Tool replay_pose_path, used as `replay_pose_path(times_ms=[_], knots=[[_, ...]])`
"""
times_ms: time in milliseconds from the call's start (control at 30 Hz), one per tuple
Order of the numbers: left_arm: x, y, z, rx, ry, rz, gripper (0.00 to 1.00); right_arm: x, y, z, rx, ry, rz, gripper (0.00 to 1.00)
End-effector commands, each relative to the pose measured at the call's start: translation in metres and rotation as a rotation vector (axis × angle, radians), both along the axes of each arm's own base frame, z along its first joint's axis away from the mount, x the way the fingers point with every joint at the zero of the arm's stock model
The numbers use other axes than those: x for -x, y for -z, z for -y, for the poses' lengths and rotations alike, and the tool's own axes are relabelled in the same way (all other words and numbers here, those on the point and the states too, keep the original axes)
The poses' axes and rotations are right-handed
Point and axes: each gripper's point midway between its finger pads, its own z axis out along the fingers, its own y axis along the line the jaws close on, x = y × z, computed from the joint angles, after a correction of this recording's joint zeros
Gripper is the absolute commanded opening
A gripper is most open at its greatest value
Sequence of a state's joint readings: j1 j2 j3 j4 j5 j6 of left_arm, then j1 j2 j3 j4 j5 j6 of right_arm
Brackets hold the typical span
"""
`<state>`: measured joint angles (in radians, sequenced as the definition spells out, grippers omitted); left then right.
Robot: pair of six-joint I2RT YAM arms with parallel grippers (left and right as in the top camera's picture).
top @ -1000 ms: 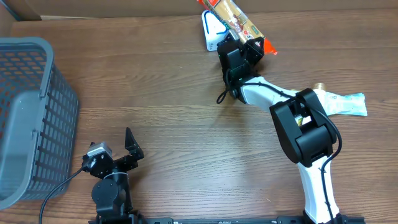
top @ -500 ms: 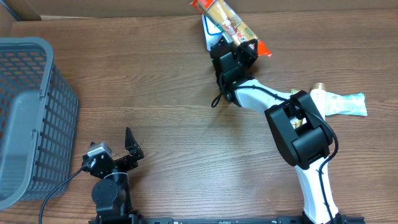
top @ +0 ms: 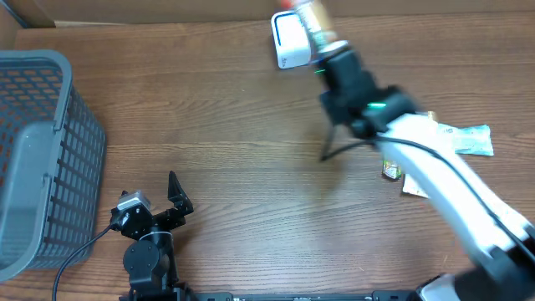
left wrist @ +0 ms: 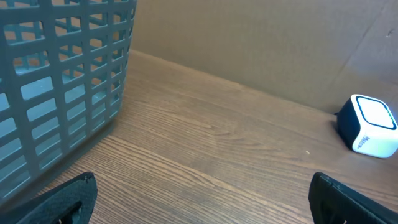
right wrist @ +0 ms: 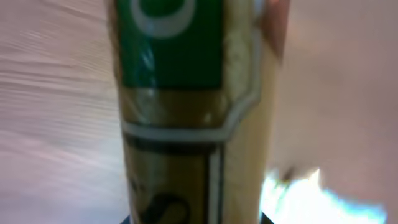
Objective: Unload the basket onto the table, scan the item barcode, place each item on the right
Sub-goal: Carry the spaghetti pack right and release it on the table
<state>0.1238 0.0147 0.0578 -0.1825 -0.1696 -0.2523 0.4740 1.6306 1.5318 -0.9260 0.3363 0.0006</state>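
The item, a long tan snack packet with a green label and red ends, is held by my right gripper at the far edge of the table, just right of the white barcode scanner. The right arm is blurred in the overhead view. In the right wrist view the packet fills the frame, and the right gripper is shut on it at the bottom edge. My left gripper rests near the front left, open and empty. Its wrist view shows the left gripper wide apart over bare wood, with the scanner at far right.
A grey plastic basket stands at the left edge, and its wall is close in the left wrist view. A pale blue-white pouch and small packets lie at the right. A cardboard wall backs the table.
The right arm has swung out of its folded pose and now stretches across the right side, blurred. The packet has tipped more end-on and sits nearer the scanner's far right corner. The left arm is still.
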Motion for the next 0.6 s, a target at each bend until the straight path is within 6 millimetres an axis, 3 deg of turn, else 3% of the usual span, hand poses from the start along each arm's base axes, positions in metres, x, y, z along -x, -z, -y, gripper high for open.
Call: replay_pose_path(times_ms=[0, 133, 167, 200, 400, 467, 567], knots=[[0.001, -0.002, -0.001, -0.019, -0.006, 0.004, 1.0, 0.03, 0.021, 0.013, -0.422, 0.271, -0.276, 0.04], [0.001, -0.002, -0.001, -0.019, -0.006, 0.004, 1.0, 0.049, 0.078, 0.048, -0.398, 0.399, -0.421, 0.04], [0.001, -0.002, -0.001, -0.019, -0.006, 0.004, 0.99, 0.058, 0.105, 0.055, -0.43, 0.425, -0.476, 0.04], [0.001, -0.002, -0.001, -0.019, -0.006, 0.004, 1.0, 0.062, 0.119, 0.055, -0.458, 0.43, -0.5, 0.04], [0.001, -0.002, -0.001, -0.019, -0.006, 0.004, 1.0, 0.076, 0.167, 0.056, -0.496, 0.382, -0.52, 0.04], [0.001, -0.002, -0.001, -0.019, -0.006, 0.004, 1.0, 0.084, 0.18, 0.065, -0.447, 0.4, -0.522, 0.04], [0.001, -0.002, -0.001, -0.019, -0.006, 0.004, 1.0, 0.093, 0.188, 0.08, -0.384, 0.456, -0.528, 0.18]])
